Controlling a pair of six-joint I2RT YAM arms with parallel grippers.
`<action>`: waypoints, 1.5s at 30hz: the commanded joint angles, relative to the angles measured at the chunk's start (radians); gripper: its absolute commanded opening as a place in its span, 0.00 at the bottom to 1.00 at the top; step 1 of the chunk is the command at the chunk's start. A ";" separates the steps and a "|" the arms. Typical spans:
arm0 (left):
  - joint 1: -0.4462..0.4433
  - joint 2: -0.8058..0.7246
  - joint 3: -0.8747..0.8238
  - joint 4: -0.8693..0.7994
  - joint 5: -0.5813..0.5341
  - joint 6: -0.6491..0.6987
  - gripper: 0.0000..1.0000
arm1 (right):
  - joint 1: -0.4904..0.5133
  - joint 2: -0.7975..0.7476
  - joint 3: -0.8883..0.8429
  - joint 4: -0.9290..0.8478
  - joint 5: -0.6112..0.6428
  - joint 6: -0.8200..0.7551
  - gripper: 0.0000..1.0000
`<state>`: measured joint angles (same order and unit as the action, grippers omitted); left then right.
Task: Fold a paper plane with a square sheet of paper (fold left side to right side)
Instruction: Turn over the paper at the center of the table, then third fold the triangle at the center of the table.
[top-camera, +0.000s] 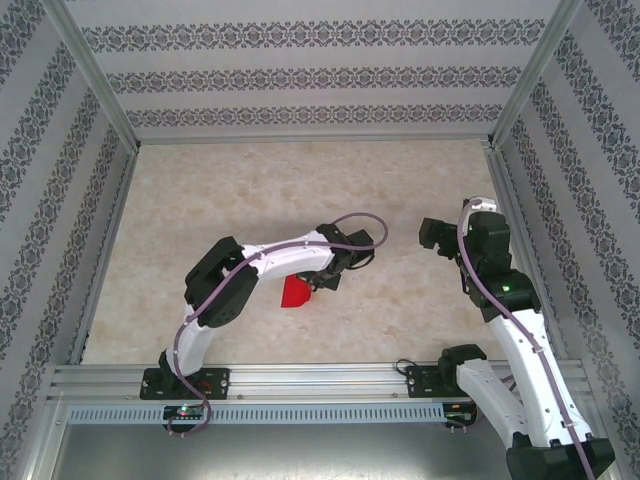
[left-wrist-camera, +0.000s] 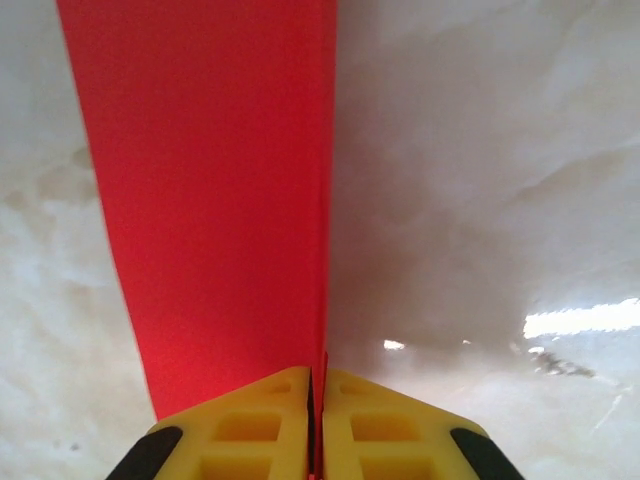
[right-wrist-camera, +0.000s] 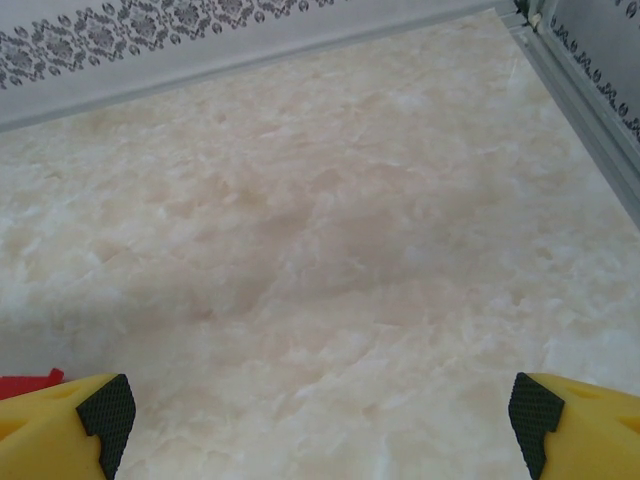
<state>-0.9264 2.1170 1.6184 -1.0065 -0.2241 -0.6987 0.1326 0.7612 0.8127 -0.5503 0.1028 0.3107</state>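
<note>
Just red paper (left-wrist-camera: 220, 200) (in left pincer (left-wrist-camera: 316, 378))

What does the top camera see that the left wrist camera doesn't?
Top camera: the whole left arm and right arm, the right gripper open above the table, and the patterned walls. Left wrist camera: close up, the left gripper with its yellow fingers pinched on the red paper at its edge. Both: the red paper and the marbled table.

Bright, even light around me; glare streaks the glossy tabletop (left-wrist-camera: 580, 318), soft shadow beside the square sheet of paper (left-wrist-camera: 210, 200).
</note>
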 joint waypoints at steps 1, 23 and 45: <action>0.021 0.020 0.023 0.066 0.078 0.030 0.13 | -0.009 0.010 -0.014 0.006 -0.041 0.017 0.98; 0.197 -0.340 -0.315 0.561 0.423 0.036 0.57 | 0.004 0.239 -0.060 0.146 -0.485 0.091 0.83; 0.420 -0.522 -0.805 0.922 0.660 -0.125 0.65 | 0.362 1.089 0.296 0.473 -0.520 0.189 0.34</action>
<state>-0.5091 1.5696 0.7967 -0.1158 0.4114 -0.8074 0.4873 1.8019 1.0615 -0.0975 -0.4187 0.5022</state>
